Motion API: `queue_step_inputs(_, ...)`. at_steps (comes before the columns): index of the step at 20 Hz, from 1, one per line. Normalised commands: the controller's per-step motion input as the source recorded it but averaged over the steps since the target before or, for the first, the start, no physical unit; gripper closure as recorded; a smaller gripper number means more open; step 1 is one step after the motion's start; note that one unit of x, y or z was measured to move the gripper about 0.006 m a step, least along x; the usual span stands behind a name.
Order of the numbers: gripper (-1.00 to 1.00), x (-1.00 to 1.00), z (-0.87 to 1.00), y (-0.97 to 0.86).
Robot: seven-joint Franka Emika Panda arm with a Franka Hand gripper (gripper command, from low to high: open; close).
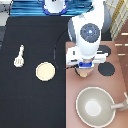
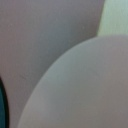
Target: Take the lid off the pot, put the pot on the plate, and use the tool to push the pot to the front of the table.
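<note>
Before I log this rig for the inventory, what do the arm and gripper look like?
The arm is glossy white with rounded, bulbous links; its big round joint cap carries a grey ring. The gripper has a boxy white body with a blue block beneath, and sits over the stove board right above the pot. A thin black cable shows, curving from the gripper across the table.

- gripper [image 1: 85, 66] over the stove board [image 1: 120, 75], right on top of the pot [image 1: 84, 72], pot mostly hidden under it
- burner [image 1: 106, 69] just beside pot toward exterior view's right
- large pan [image 1: 94, 106] on stove board, below pot in exterior view
- plate [image 1: 45, 71] on table [image 1: 30, 100], exterior view's left of pot
- tool [image 1: 19, 56] on table, left of plate and slightly toward top, apart from it
</note>
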Motion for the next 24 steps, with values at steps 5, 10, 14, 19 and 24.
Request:
queue_step_inputs(5, 1.0, -0.2, -0.16, 0.16)
queue_step_inputs(10, 1.0, -0.18, -0.13, 0.15)
queue_step_inputs(14, 1.0, -0.19, 0.31, 0.16)
queue_step_inputs(19, 1.0, -0.46, 0.85, 0.05)
queue_step_inputs(24, 1.0, -0.95, 0.87, -0.03)
